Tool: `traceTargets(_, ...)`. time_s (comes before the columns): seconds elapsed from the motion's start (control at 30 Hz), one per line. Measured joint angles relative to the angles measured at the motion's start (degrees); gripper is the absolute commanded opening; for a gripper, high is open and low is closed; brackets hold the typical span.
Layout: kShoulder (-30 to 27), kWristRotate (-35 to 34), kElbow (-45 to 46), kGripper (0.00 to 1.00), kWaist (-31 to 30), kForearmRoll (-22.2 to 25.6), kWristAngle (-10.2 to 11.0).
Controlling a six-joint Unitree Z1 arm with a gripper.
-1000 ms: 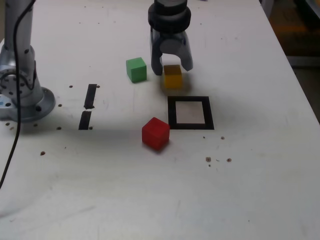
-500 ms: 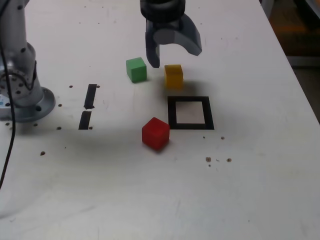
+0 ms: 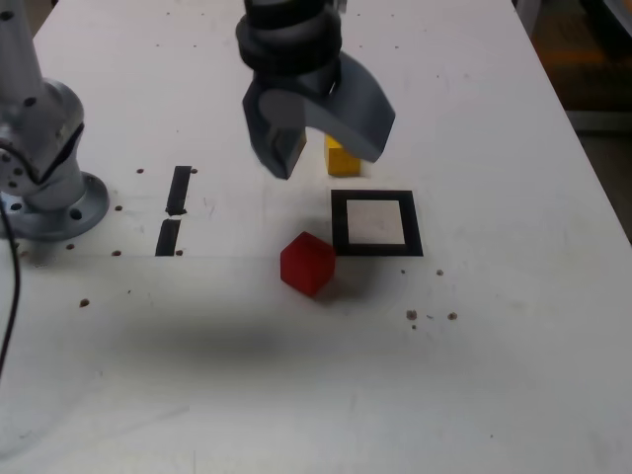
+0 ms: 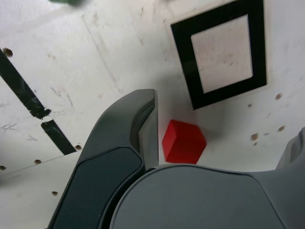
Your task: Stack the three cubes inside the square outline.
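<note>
My gripper hangs open above the table with nothing between its fingers. It stands over the spot between the yellow cube and the red cube. The yellow cube sits just behind the square outline, half covered by a finger. The red cube rests beside the outline's near corner on the exterior view's left; in the wrist view the red cube lies next to one finger, outside the square outline. The green cube is hidden behind the gripper in the exterior view; only a green sliver shows at the wrist view's edge.
Two short black strips lie on the exterior view's left, and they show in the wrist view as well. The arm's base stands at the far left. The table's edge runs along the right. Small dark specks dot the surface.
The open gripper rose from around the yellow cube and came nearer and to the exterior view's left, now covering the green cube. The visible cubes stayed put.
</note>
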Motion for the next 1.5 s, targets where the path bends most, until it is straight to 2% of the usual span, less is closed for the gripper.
traceTargets(0.2,-0.15,-0.92,4.68,1.00,-6.34,-0.29,-0.10)
traceTargets(0.37,-0.16,-2.30,7.47,0.99,-9.97,-2.57,-0.96)
traceTargets(0.6,1.92,-3.34,7.76,0.97,-12.19,-4.94,-0.68)
traceTargets(1.17,11.39,-4.45,4.41,0.91,-14.44,-5.87,-0.92)
traceTargets(1.33,13.63,-5.57,3.30,0.80,-15.07,-5.77,-1.04)
traceTargets(1.4,13.94,-6.27,3.29,0.71,-15.15,-5.59,-1.01)
traceTargets(1.5,14.17,-7.40,3.30,0.53,-15.18,-5.30,-0.50)
